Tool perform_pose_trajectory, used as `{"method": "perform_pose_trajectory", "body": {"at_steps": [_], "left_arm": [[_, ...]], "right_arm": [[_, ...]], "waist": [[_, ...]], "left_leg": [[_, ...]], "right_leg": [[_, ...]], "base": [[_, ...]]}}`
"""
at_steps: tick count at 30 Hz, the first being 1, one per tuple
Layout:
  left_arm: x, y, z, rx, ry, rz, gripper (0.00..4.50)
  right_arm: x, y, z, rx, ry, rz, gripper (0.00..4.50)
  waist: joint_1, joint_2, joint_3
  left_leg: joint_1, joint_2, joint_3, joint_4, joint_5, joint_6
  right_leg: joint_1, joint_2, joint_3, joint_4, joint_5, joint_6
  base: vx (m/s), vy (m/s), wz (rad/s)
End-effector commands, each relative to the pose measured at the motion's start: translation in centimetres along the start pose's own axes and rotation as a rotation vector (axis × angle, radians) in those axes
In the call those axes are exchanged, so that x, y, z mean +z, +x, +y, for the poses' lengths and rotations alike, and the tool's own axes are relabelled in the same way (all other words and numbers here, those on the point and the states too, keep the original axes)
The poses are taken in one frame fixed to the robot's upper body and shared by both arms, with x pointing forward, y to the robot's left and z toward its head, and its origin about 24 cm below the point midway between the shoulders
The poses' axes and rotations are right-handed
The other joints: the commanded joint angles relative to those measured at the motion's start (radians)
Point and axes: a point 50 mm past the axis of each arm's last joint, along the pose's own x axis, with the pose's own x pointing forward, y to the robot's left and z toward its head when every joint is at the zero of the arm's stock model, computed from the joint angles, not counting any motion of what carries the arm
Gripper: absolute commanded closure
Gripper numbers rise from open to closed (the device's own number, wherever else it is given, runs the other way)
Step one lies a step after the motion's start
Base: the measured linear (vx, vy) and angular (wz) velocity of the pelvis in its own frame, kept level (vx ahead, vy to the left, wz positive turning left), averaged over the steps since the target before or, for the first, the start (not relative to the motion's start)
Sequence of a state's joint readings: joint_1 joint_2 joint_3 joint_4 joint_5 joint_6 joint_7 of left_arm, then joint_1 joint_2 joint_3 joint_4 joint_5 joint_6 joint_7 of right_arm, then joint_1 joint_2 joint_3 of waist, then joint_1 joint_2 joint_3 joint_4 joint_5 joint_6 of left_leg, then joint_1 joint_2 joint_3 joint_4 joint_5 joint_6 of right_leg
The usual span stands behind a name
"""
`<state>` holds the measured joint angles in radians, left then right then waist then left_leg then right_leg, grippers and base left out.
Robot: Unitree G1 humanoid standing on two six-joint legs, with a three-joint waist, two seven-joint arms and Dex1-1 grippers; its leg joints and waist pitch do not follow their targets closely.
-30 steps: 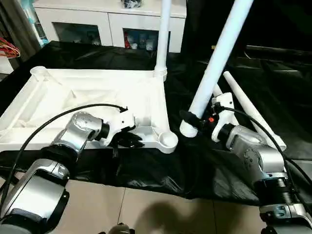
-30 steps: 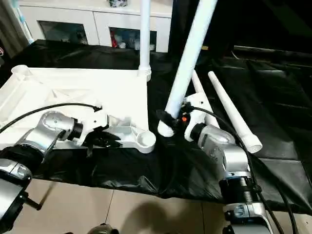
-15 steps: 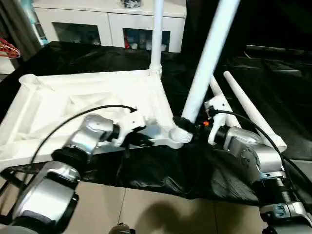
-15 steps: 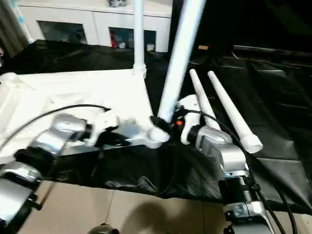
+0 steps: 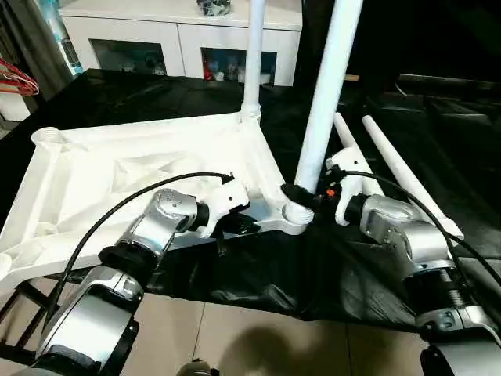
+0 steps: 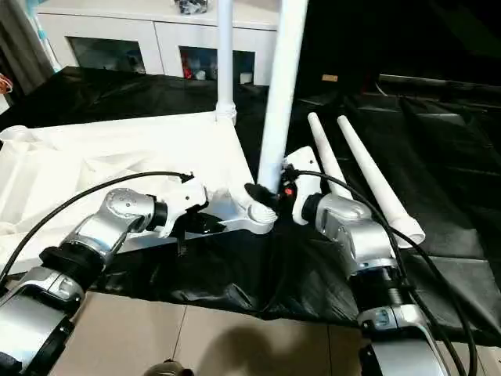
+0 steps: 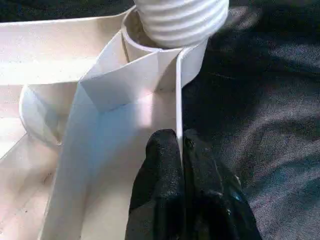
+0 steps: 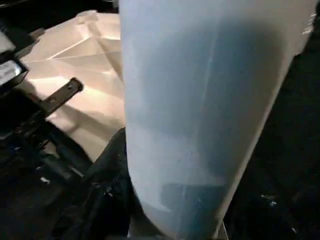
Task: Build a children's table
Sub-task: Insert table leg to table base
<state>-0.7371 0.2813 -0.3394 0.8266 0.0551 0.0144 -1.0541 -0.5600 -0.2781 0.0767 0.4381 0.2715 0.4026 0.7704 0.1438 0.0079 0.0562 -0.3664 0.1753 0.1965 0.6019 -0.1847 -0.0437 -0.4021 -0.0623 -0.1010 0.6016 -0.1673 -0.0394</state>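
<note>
The left jaws (image 7: 181, 165) are clenched on the thin rim of the tabletop (image 5: 117, 172), one black finger (image 7: 160, 180) on each side of the wall, just beside the near corner socket (image 7: 165, 55). The right jaws (image 5: 301, 194) are clamped around the lower end of a leg (image 5: 325, 86), which is held nearly upright with its ribbed end (image 7: 180, 20) seated at the mouth of that socket. The tabletop is lying upside down on the black-covered surface (image 5: 258, 266), ribbed underside up, turned askew. A second leg (image 5: 254, 55) is standing upright in the far corner socket. Two more legs (image 5: 391, 168) are lying side by side on the black cover, beyond the right forearm. A white cabinet (image 5: 180, 39) is seen behind.
</note>
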Motion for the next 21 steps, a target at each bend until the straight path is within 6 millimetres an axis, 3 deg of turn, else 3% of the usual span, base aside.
{"method": "perform_pose_trajectory", "body": {"at_steps": [1, 12, 21], "left_arm": [[0.2, 0.5, -0.3, 0.024, -0.024, -0.057, 4.50], [0.8, 0.8, -0.6, 0.012, -0.025, -0.091, 4.50], [1.0, 0.6, -0.2, 0.045, -0.038, -0.100, 4.50]], "right_arm": [[0.0, 0.3, 0.0, 0.010, -0.005, 0.011, 2.60], [-1.1, 1.1, -0.5, -0.027, 0.052, -0.005, 2.60], [-3.9, -0.2, -1.0, -0.062, 0.210, -0.061, 2.60]], "waist": [[-0.004, -0.010, -0.076], [-0.005, -0.008, -0.077], [-0.002, -0.005, -0.078]], "left_leg": [[0.012, 0.064, -0.032, -0.063, -0.132, 0.045], [0.013, 0.064, -0.031, -0.063, -0.138, 0.044], [0.013, 0.066, -0.031, -0.064, -0.136, 0.055]], "right_leg": [[0.056, -0.109, 0.063, -0.077, -0.294, -0.130], [0.055, -0.109, 0.064, -0.076, -0.284, -0.140], [0.054, -0.111, 0.064, -0.079, -0.289, -0.139]], "base": [[0.000, 0.000, 0.00], [0.000, 0.000, 0.00], [0.000, 0.000, 0.00]]}}
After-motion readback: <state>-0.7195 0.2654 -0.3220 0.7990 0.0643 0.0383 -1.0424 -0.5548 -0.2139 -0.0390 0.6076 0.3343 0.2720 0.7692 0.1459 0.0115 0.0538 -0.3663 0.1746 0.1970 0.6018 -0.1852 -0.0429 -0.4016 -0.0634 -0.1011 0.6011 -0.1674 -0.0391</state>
